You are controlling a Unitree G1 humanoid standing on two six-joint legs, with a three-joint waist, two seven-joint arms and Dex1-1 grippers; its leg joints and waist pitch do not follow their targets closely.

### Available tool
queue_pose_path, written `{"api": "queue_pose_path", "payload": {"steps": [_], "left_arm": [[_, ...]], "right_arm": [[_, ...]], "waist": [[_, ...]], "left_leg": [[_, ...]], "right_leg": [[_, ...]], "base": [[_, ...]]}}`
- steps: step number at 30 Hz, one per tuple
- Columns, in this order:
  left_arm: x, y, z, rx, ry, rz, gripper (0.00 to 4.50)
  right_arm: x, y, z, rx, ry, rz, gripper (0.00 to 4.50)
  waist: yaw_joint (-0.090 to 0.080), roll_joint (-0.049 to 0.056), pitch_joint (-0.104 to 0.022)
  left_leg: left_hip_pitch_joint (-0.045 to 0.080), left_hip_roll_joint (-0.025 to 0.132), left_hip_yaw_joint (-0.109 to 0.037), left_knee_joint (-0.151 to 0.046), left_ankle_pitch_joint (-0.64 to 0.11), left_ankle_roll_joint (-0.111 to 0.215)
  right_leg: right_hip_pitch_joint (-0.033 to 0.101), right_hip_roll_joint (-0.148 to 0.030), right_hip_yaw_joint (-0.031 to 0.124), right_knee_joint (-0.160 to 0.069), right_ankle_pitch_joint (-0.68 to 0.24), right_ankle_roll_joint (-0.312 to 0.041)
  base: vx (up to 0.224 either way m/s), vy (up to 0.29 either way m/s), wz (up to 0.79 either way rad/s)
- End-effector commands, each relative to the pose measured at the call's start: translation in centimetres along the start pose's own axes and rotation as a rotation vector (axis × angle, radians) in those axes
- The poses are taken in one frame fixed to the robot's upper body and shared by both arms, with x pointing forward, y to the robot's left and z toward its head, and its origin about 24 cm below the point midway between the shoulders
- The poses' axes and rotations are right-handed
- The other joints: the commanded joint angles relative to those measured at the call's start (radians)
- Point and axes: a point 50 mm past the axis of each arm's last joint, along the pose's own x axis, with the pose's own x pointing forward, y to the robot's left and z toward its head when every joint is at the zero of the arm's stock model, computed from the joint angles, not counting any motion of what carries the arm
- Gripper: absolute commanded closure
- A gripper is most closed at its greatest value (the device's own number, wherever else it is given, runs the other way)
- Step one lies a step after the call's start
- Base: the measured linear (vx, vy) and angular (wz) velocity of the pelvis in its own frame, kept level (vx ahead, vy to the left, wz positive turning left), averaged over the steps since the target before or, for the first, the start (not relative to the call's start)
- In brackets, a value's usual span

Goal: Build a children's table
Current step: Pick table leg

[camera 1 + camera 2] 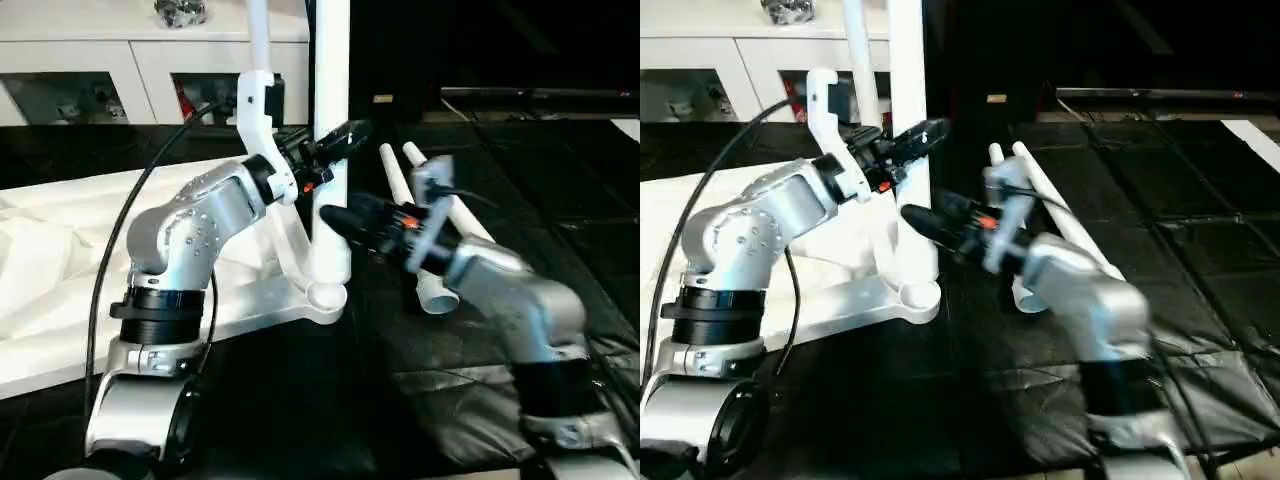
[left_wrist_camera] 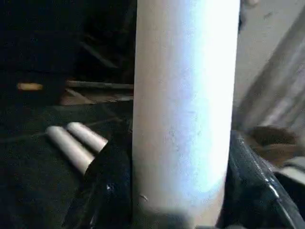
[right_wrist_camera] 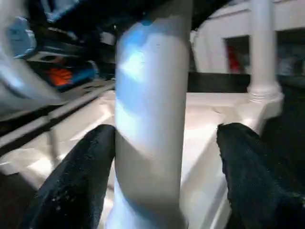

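The white table top (image 1: 60,260) lies upside down on the floor at the left. One white leg (image 1: 331,80) is held upright just above its near corner socket (image 1: 325,295), and a second leg (image 1: 258,35) stands at the back. My left gripper (image 1: 345,135) is shut on the near leg (image 2: 186,105), one finger (image 2: 107,191) pressed against each side. Lower on the same leg (image 3: 150,119), my right gripper (image 1: 335,220) is open, its fingers (image 3: 78,176) straddling it with a gap on one side. Two loose legs (image 1: 392,175) lie on the mat to the right.
A white cabinet (image 1: 140,60) with glass-fronted shelves runs along the back left. Black floor mats (image 1: 560,200) cover the ground to the right and in front. A black cable (image 1: 110,250) loops over my left arm.
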Motion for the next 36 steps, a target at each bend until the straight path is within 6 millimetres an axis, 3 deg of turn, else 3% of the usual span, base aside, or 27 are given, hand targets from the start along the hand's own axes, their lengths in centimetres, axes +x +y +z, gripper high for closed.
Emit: {"api": "queue_pose_path", "payload": {"steps": [1,9,17,26,34,35,36], "left_arm": [[0.1,-0.9,0.6,0.063,-0.025,-0.015,2.62],[0.6,-1.4,0.4,0.174,-0.013,0.039,2.62],[0.8,-1.9,0.4,0.208,0.0,0.022,2.62],[0.9,-1.9,0.5,0.211,-0.003,0.021,2.63],[1.0,-1.3,1.1,0.181,-0.021,0.061,2.63],[1.1,-1.2,1.1,0.167,-0.02,0.06,2.08],[1.1,-1.2,1.1,0.144,-0.021,0.053,2.08]], "right_arm": [[-0.1,-1.1,-0.4,-0.016,0.039,-0.107,0.65],[1.3,-0.6,-1.0,-0.067,0.047,-0.155,0.6],[2.5,-0.9,-1.4,-0.042,0.064,-0.205,1.22],[3.0,-0.7,-1.7,-0.031,0.071,-0.171,2.07],[2.7,-0.6,-1.0,-0.004,0.027,-0.093,2.46],[2.6,-0.6,-0.9,-0.007,0.024,-0.08,2.49],[2.5,-0.6,-0.9,-0.007,0.022,-0.064,2.49]], "waist": [[-0.004,-0.008,-0.08],[-0.004,-0.009,-0.081],[-0.007,0.001,-0.081],[-0.007,-0.003,-0.082],[-0.005,-0.003,-0.081],[-0.005,-0.004,-0.082],[-0.005,-0.005,-0.082]], "left_leg": [[0.006,0.019,-0.006,-0.056,-0.06,-0.019],[0.005,0.02,-0.006,-0.056,-0.062,-0.022],[0.007,0.018,-0.006,-0.056,-0.077,-0.032],[0.006,0.018,-0.006,-0.054,-0.069,-0.027],[0.007,0.02,-0.006,-0.054,-0.078,-0.02],[0.006,0.019,-0.006,-0.054,-0.073,-0.02],[0.006,0.019,-0.006,-0.054,-0.073,-0.02]], "right_leg": [[0.065,-0.076,0.052,-0.068,-0.082,-0.124],[0.065,-0.077,0.054,-0.063,-0.056,-0.127],[0.064,-0.074,0.054,-0.063,-0.05,-0.128],[0.067,-0.074,0.054,-0.06,-0.02,-0.139],[0.066,-0.075,0.054,-0.062,-0.034,-0.142],[0.066,-0.075,0.054,-0.061,-0.029,-0.143],[0.066,-0.075,0.054,-0.061,-0.028,-0.144]], "base": [[0.0,0.0,0.0],[0.0,0.0,0.0],[0.0,0.0,0.0],[0.0,0.0,0.0],[0.0,0.0,0.0],[0.0,0.0,0.0],[0.0,0.0,0.0]]}}
